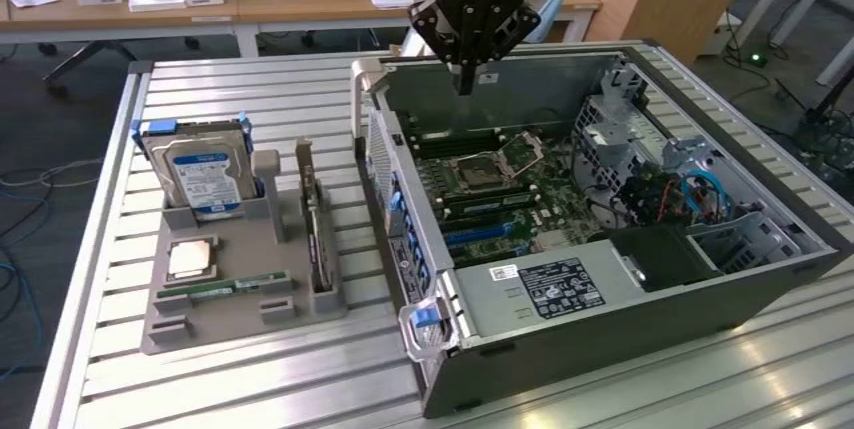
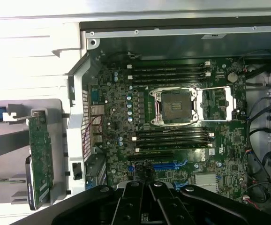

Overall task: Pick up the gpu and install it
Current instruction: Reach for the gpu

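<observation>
"gpu [image 1: 315,234]: where is it?"

"It's standing on edge in the grey holder [image 1: 200,327], left of centre in the exterior view and just beside the open computer case [image 1: 601,349]. That view catches it almost edge-on, so its faces are hard to make out. The wrist view shows one side of it: a green board with small parts."

"And the gripper [image 1: 463,77]?"

"It hangs at upper centre of the exterior view, over the far wall of the case and well apart from the gpu. The jaws are together with nothing between them. The frame's top edge cuts off the arm above it."

"Can any writing be read?"

"Not much. There's white lettering on the gripper's black body, and it reads ROBOTIQ. The hard drive [image 1: 200,177], upright at the holder's far end, has a blue and white label with print too small to read. A black sticker with fine print lies on the flat panel [image 1: 561,289] in the case's near end, with a smaller white tag beside it. Both are illegible."

"Is anything else hidden?"

"Cables and a drive cage on the exterior view's right cover part of the motherboard [image 1: 494,194]. The socket [image 1: 481,171] at its middle is open."
</observation>
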`<action>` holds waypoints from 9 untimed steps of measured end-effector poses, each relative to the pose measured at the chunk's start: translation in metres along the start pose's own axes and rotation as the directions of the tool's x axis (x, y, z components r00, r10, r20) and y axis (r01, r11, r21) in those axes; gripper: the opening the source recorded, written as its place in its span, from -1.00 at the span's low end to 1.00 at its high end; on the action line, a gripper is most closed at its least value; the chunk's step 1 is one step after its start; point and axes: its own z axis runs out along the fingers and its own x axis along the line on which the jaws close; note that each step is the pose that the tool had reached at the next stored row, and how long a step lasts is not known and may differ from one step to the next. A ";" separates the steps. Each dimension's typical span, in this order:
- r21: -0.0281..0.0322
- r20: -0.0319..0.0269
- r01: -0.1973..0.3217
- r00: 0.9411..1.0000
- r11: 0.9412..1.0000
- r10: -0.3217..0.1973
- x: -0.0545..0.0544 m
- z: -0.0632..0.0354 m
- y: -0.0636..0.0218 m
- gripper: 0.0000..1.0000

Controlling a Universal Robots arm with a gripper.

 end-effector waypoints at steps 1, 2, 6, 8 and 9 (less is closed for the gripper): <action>0.000 0.000 0.000 1.000 1.000 0.000 0.002 0.0000 -0.0001 -0.79; 0.000 0.000 0.000 1.000 1.000 0.000 0.004 0.0000 -0.0003 -0.79; 0.000 0.000 0.000 1.000 1.000 0.000 0.013 -0.0002 -0.0010 -0.79; 0.000 0.000 0.000 1.000 1.000 0.000 0.018 -0.0003 -0.0013 -0.79; 0.000 0.000 0.000 1.000 1.000 0.000 0.021 -0.0004 -0.0015 -0.79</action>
